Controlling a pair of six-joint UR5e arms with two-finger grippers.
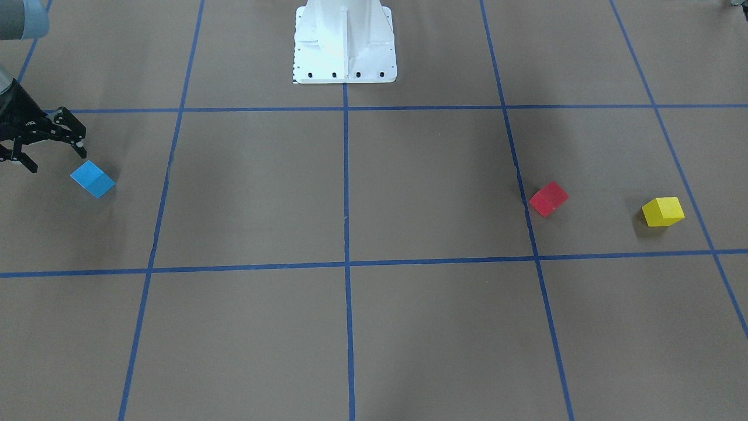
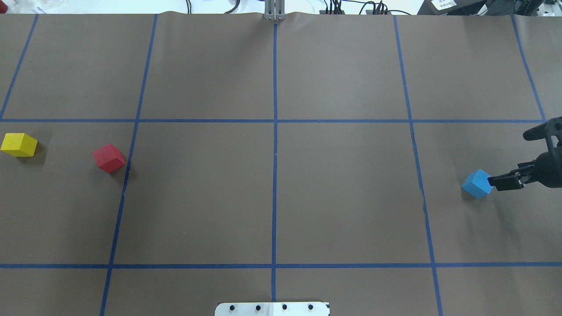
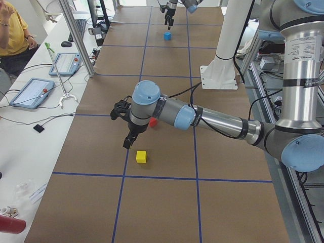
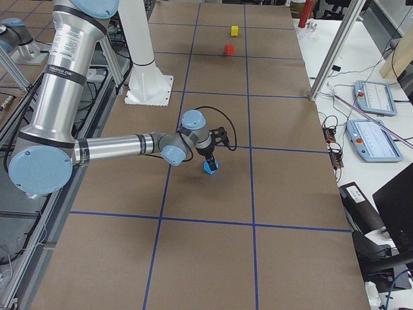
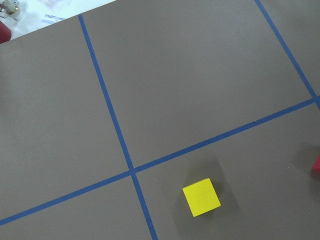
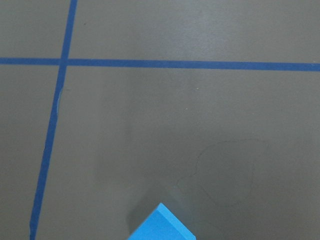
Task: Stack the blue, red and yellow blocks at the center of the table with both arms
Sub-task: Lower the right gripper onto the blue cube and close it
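Note:
The blue block lies at the table's right side, also seen in the front view and at the bottom edge of the right wrist view. My right gripper is open just beside it, one fingertip close to the block's edge, nothing between the fingers. The red block and yellow block lie far left. My left gripper hangs above the table near the yellow block; it is open. The left wrist view shows the yellow block below.
Blue tape lines divide the brown table into squares. The white robot base stands at the table's near-robot edge. A side bench with tablets and a seated person runs along the far side, with metal posts at the table edge.

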